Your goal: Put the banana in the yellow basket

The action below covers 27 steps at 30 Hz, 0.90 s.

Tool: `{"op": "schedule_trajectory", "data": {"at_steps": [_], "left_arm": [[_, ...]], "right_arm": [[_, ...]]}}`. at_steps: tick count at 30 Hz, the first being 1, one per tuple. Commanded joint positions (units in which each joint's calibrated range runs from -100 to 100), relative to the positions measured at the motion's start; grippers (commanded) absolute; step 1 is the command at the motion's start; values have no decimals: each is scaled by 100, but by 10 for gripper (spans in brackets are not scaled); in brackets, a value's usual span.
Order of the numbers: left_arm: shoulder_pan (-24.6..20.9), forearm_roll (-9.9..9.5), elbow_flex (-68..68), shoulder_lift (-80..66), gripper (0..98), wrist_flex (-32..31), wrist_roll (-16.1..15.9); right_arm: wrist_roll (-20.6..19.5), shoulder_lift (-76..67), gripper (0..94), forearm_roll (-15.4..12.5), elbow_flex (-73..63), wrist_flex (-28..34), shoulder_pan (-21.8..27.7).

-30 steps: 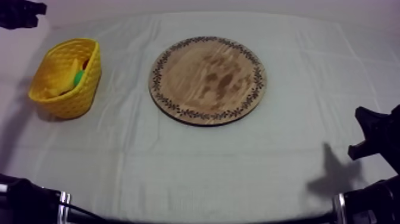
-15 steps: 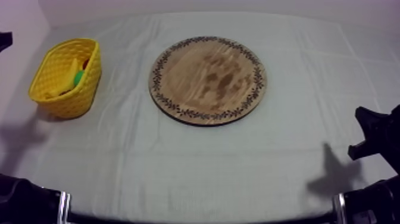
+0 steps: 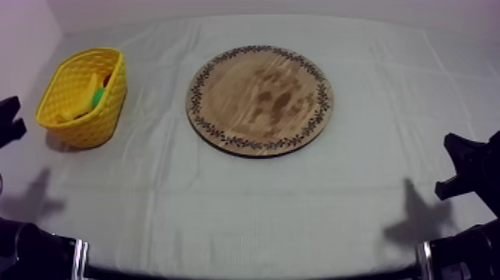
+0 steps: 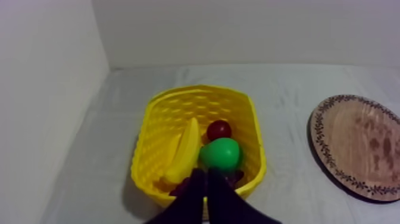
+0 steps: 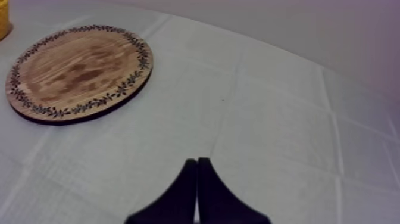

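Observation:
The banana lies inside the yellow basket, beside a green pear and a small red fruit. In the top view the basket stands at the far left with the pear showing over its rim. The round wooden board is bare in the middle of the table. My left gripper is shut on nothing, just short of the basket's near rim. It sits at the table's left edge. My right gripper is shut and empty, low at the right.
The board lies left of and beyond my right gripper, with bare cloth between them. A wall runs along the table's left side, close to the basket. Something dark lies in the basket under the pear; I cannot tell what it is.
My left arm has drawn back from the upper left, down the table's left edge toward the front, and its shadow has slid with it. The right arm has not moved.

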Motion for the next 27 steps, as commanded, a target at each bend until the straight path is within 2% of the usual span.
{"op": "schedule_trajectory", "data": {"at_steps": [1,11,17,27], "left_arm": [[-1,1,641,-500,0,-96,-11],[3,-80,1969,-1332,0,-488,119],[8,-56,2099,-1688,0,-387,167],[13,-38,2313,-1812,0,-969,112]], "right_arm": [[1,0,3,0,-3,2,0],[2,0,3,0,-3,2,0],[3,0,3,0,-3,2,0],[1,0,3,0,-3,2,0]]}}
